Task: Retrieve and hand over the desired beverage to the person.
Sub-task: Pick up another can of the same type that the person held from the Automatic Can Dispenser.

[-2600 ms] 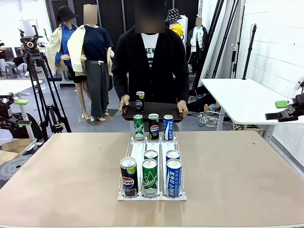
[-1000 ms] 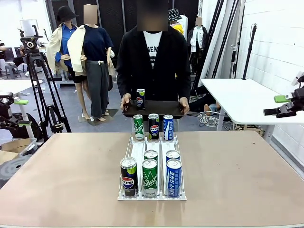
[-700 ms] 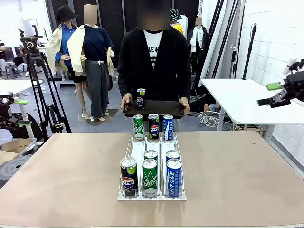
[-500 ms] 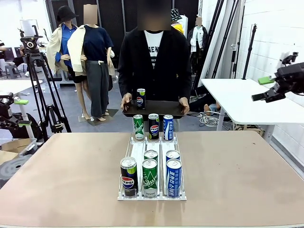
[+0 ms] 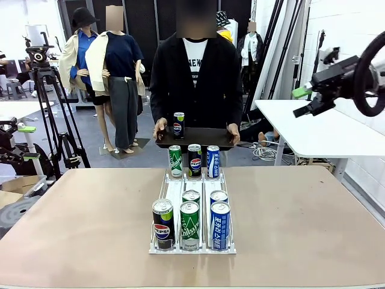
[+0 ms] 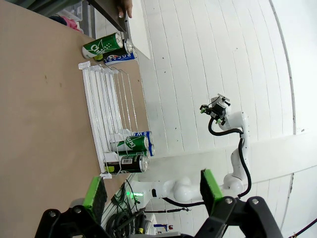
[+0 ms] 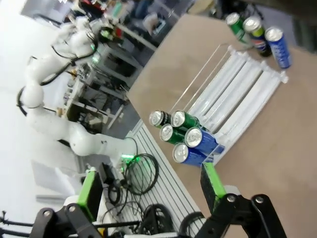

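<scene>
1. The right gripper (image 5: 302,102) is hovering high at the far right, above a white side table (image 5: 313,123). Its green-padded jaws are spread wide and carrying nothing.
2. The left gripper (image 6: 151,191) is likewise standing spread and empty, off the table's left side.
3. The drinks are sitting in a white rack (image 5: 174,186) mid-table. A black Pepsi can (image 5: 162,224), a green can (image 5: 189,226) and a blue can (image 5: 220,225) are lining its near end, with more cans behind them and at its far end.
4. The person (image 5: 192,84) is standing at the far side, holding a dark tray (image 5: 204,137) on which one Pepsi can is standing upright. Pepsi is probably the wanted drink, though that is only a guess.
5. The near cans are standing shoulder to shoulder, so a wide finger going between them could be tipping a neighbour or closing on the wrong can. The light rack could be sliding under a push. A carry toward the tray could be clipping the far row.
6. The brown table (image 5: 90,211) is lying flat and bare around the rack. A white brick wall (image 5: 355,54) is running along the right, and a tripod (image 5: 48,102) is standing far left.
</scene>
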`<state>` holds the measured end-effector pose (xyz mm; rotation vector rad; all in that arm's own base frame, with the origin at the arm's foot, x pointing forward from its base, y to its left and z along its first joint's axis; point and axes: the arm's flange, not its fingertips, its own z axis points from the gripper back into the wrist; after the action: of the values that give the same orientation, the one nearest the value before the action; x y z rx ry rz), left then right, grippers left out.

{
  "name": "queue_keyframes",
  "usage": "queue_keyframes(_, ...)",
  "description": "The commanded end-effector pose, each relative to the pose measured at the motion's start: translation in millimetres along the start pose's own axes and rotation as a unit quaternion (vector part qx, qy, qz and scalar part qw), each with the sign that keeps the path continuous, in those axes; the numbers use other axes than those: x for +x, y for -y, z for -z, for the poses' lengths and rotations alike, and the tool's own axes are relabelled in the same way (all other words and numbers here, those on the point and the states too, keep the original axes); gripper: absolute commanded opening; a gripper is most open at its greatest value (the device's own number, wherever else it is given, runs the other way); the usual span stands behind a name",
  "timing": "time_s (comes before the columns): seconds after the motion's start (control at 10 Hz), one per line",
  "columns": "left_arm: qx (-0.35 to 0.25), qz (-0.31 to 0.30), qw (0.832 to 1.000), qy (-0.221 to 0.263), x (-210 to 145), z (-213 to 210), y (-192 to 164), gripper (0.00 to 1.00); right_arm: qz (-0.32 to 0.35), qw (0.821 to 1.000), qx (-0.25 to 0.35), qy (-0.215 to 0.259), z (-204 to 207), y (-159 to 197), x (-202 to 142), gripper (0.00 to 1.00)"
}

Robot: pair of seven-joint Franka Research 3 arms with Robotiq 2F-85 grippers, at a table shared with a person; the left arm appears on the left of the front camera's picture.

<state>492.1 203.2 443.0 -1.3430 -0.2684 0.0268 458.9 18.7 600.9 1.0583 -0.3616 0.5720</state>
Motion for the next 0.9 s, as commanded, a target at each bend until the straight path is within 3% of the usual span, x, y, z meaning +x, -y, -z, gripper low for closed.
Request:
queue_keyframes(0.0, -0.001, 0.003, 1.0, 0.0, -0.9, -1.0, 1.1, 1.0, 0.008, 0.999, -0.04, -0.035, 16.9, -11.3, 20.4, 1.0)
queue_keyframes(0.8, -0.001, 0.003, 1.0, 0.0, -0.9, -1.0, 1.1, 1.0, -0.015, 0.977, -0.141, -0.16, 143.9, -61.1, 92.9, 1.0)
